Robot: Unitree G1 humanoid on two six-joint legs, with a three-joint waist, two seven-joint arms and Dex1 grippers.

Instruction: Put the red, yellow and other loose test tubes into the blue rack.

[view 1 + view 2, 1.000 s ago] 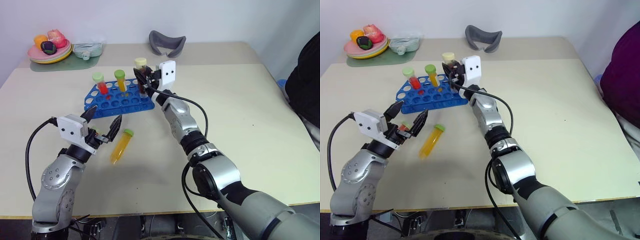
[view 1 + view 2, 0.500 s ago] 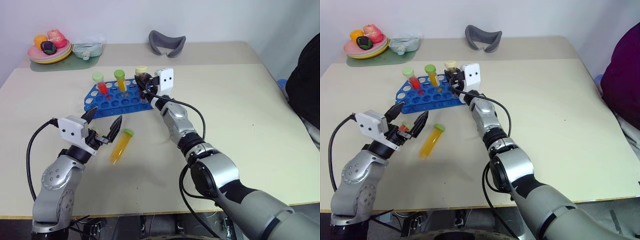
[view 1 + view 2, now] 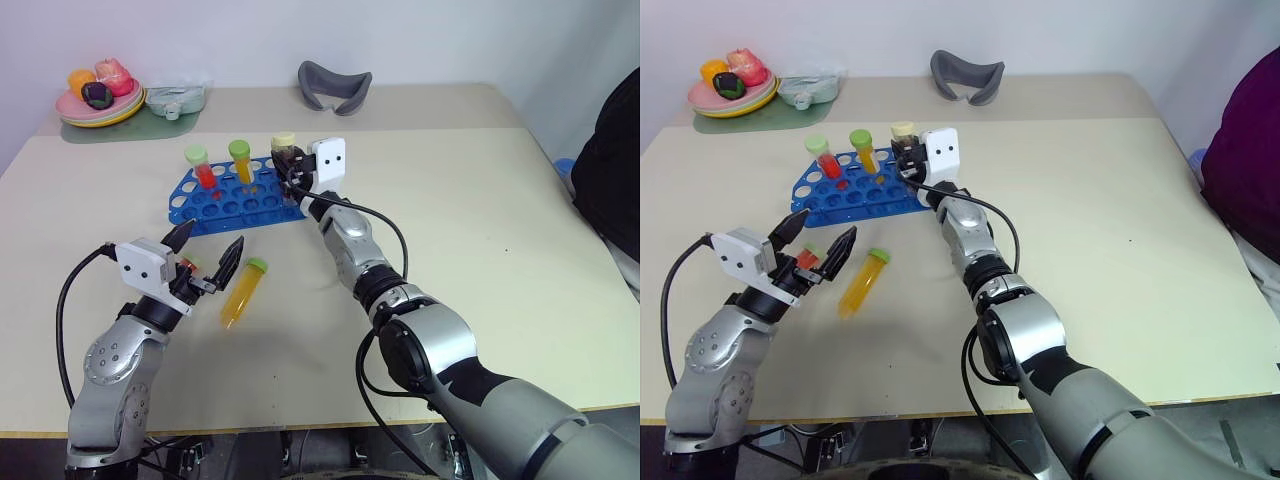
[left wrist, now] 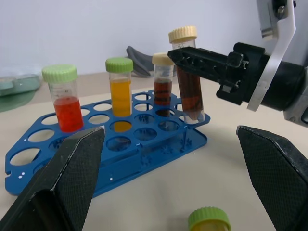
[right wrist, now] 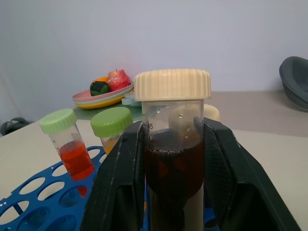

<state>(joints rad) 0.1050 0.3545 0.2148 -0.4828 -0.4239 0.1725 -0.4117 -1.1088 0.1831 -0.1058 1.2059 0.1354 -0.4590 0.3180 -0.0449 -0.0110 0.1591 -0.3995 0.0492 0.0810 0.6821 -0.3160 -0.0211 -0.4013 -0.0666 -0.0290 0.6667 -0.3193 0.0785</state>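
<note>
Three tubes stand in the blue rack [image 3: 236, 196] right now: a red tube [image 3: 201, 167] with a pale green cap, a yellow-orange tube [image 3: 241, 160] with a green cap, and, in the left wrist view, a dark brown tube [image 4: 163, 85] with a cream cap. A fourth is on its way in. The right tool [image 3: 292, 170] is clamped shut on another cream-capped brown tube [image 4: 188, 76], holding it upright at the rack's far corner, its tip down at a hole there; I judge it partly lowered, though how deep it sits I cannot tell. The seated brown tube stands just beside the one held.

That leaves two loose: a red tube and a yellow tube [image 3: 241, 292], both with green caps, lying on the worktop, on the near side of the rack. The left tool [image 3: 205, 256] hangs just above them with its fingers spread wide and empty, pointing forward towards the rack, the yellow tube's cap just below and between its fingertips [image 4: 75, 166].

So, by my reckoning: one release, then two more picks.
</note>
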